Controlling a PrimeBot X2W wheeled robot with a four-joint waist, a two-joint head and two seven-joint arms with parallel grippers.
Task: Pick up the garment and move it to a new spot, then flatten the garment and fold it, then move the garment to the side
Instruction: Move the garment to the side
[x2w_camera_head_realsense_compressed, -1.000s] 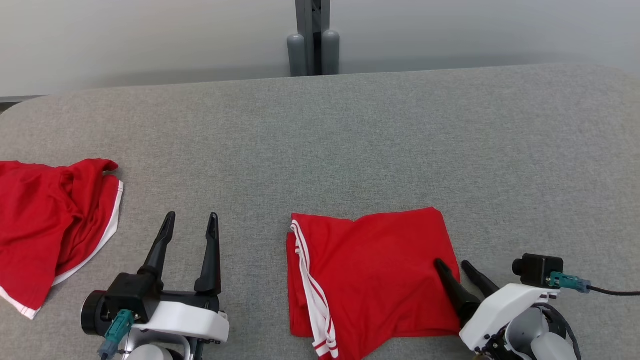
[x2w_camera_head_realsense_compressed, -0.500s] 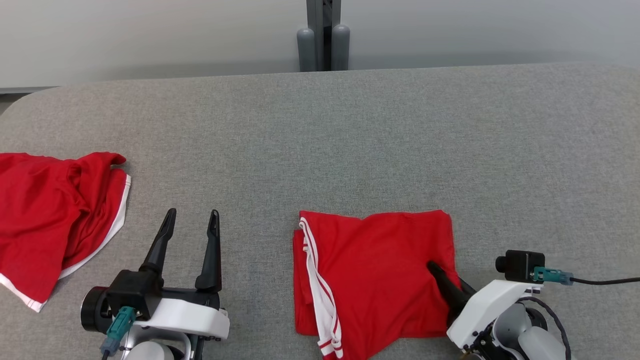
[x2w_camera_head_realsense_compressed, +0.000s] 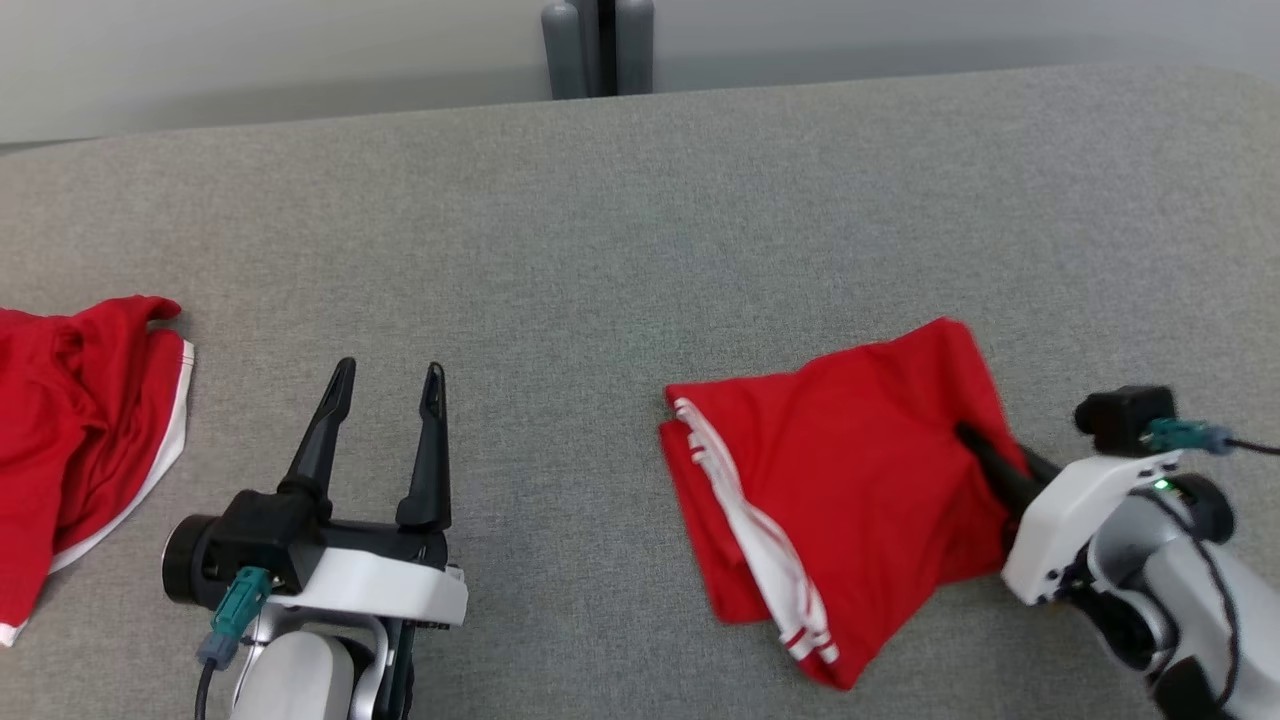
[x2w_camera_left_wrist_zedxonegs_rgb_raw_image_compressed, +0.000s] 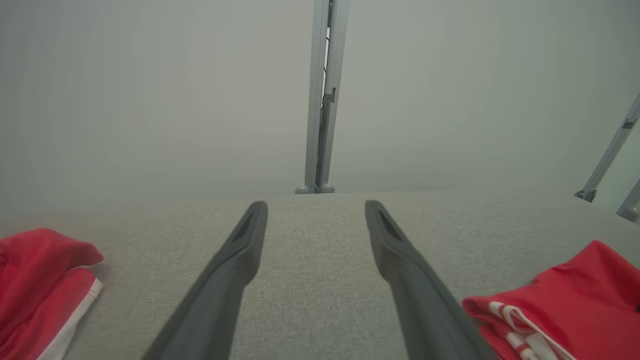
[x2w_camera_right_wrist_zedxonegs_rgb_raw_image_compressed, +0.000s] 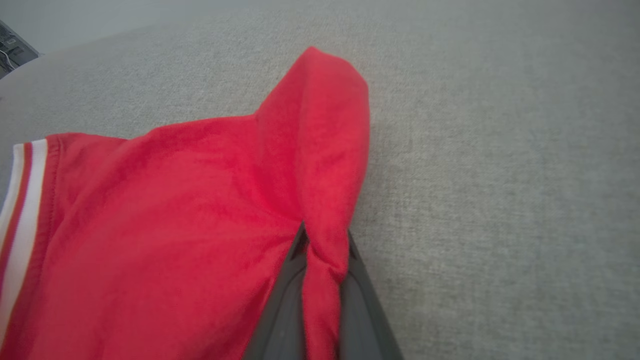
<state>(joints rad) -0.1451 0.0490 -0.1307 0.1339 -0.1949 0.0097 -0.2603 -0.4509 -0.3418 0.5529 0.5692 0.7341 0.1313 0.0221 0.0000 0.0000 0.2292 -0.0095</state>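
A folded red garment (x2w_camera_head_realsense_compressed: 840, 480) with white stripes lies right of centre on the grey table (x2w_camera_head_realsense_compressed: 600, 220). My right gripper (x2w_camera_head_realsense_compressed: 975, 445) is shut on its right edge. In the right wrist view the fabric (x2w_camera_right_wrist_zedxonegs_rgb_raw_image_compressed: 200, 210) bunches into a ridge pinched between the fingers (x2w_camera_right_wrist_zedxonegs_rgb_raw_image_compressed: 280, 320), and the corner lifts off the table. My left gripper (x2w_camera_head_realsense_compressed: 388, 380) is open at the lower left with nothing between its fingers (x2w_camera_left_wrist_zedxonegs_rgb_raw_image_compressed: 235, 270). The folded garment (x2w_camera_left_wrist_zedxonegs_rgb_raw_image_compressed: 565, 300) shows at the right in the left wrist view.
A second red garment (x2w_camera_head_realsense_compressed: 70, 430) with white trim lies crumpled at the table's left edge, also seen as red cloth (x2w_camera_left_wrist_zedxonegs_rgb_raw_image_compressed: 40, 285) in the left wrist view. A grey post (x2w_camera_head_realsense_compressed: 598, 45) stands behind the table's far edge. Bare table stretches beyond the garment.
My right gripper closed on the garment's right edge and dragged it rightward and away, rotating it. The head camera has shifted. The left gripper stayed open but shifted a little.
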